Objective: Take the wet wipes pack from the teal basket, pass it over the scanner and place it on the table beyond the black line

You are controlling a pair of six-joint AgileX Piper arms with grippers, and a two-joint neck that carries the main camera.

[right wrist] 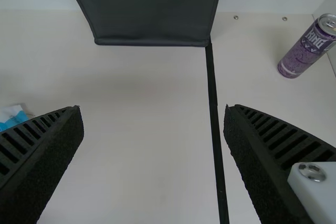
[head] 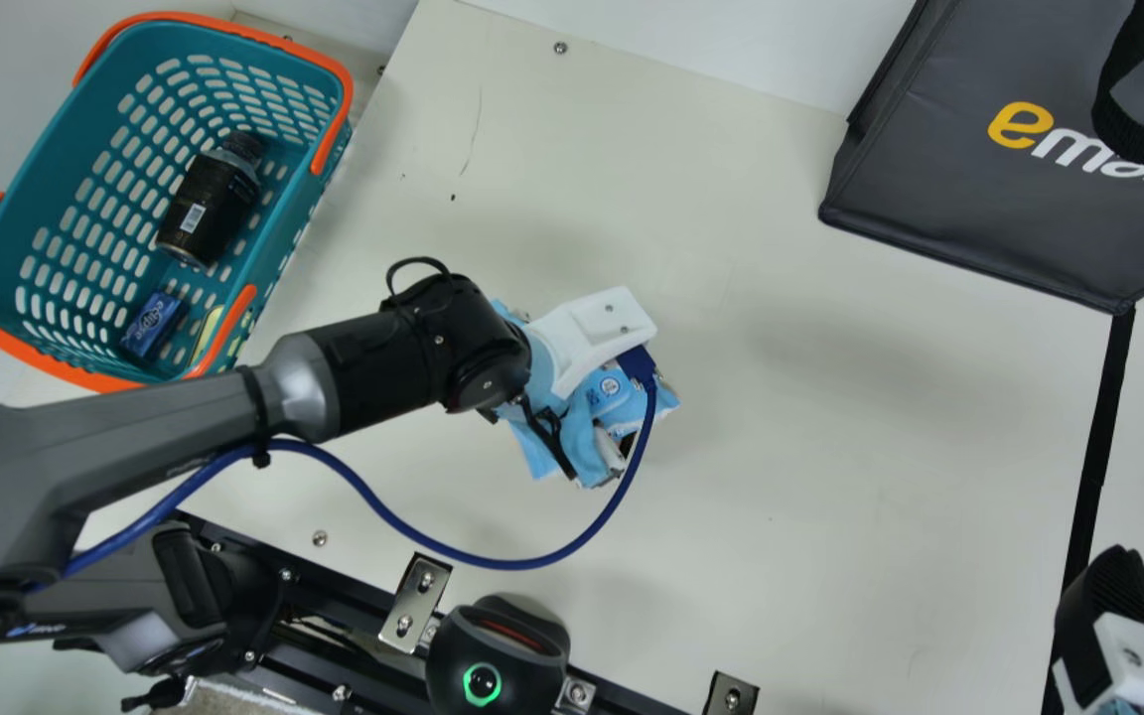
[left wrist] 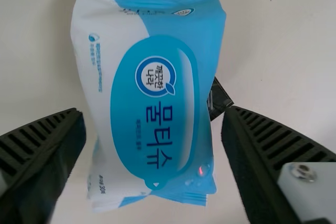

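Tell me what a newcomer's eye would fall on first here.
Probably the teal plastic basket with orange handles, bright at the main view's upper left. Next, the light-blue-and-white wet wipes pack, which lies between the open, black ribbed fingers of the left gripper. Then perhaps the big dark grey bag at the main view's upper right, one bottom corner meeting the straight black line.

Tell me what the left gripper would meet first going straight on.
Most likely the wipes pack: in the left wrist view it lies ahead, between the open fingers of the left gripper. How far off is unclear.
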